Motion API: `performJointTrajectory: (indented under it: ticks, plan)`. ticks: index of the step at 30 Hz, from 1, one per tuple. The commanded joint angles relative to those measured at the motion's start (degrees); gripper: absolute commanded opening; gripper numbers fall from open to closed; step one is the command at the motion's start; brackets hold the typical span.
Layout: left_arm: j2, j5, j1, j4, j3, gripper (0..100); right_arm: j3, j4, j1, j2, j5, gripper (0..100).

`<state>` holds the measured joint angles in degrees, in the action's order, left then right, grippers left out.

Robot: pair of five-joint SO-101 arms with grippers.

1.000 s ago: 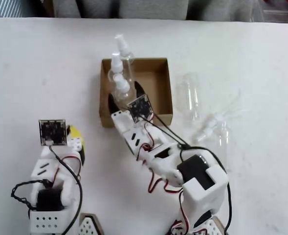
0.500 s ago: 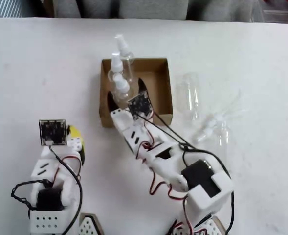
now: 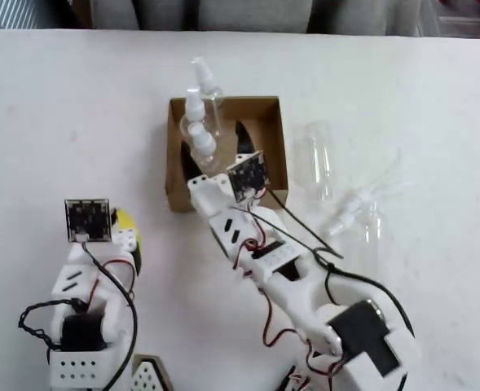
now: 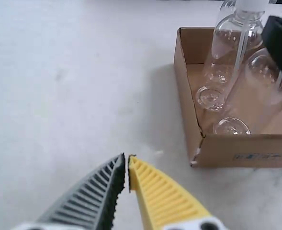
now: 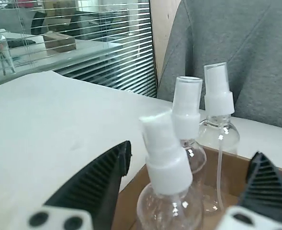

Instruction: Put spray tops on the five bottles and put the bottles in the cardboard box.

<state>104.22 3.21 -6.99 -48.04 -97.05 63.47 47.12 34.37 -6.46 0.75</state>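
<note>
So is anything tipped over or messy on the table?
Yes. One clear bottle and a second bottle lie on their sides beside the cardboard box, with a spray top lying by them. The three capped bottles in the box stand upright.

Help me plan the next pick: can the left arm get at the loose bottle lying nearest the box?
Probably not: the cardboard box and the right arm lie between the left gripper and that bottle.
</note>
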Motion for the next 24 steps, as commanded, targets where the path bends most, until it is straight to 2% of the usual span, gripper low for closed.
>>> performJointTrajectory:
  ticks: [1, 14, 18, 24]
  plan:
    - [0.57, -0.62, -0.4, 0.18, 0.0, 3, 1.58, -0.13, 0.4, -6.9, 0.53, 34.0]
    - [0.57, -0.62, -0.4, 0.18, 0.0, 3, 14.77, -1.45, 0.04, -34.24, 0.53, 34.0]
    - [0.57, -0.62, -0.4, 0.18, 0.0, 3, 16.7, -15.52, -1.27, -49.19, 0.18, 30.3]
    - [0.57, -0.62, -0.4, 0.0, 0.0, 3, 15.21, -42.68, -6.37, -76.35, 0.18, 8.4]
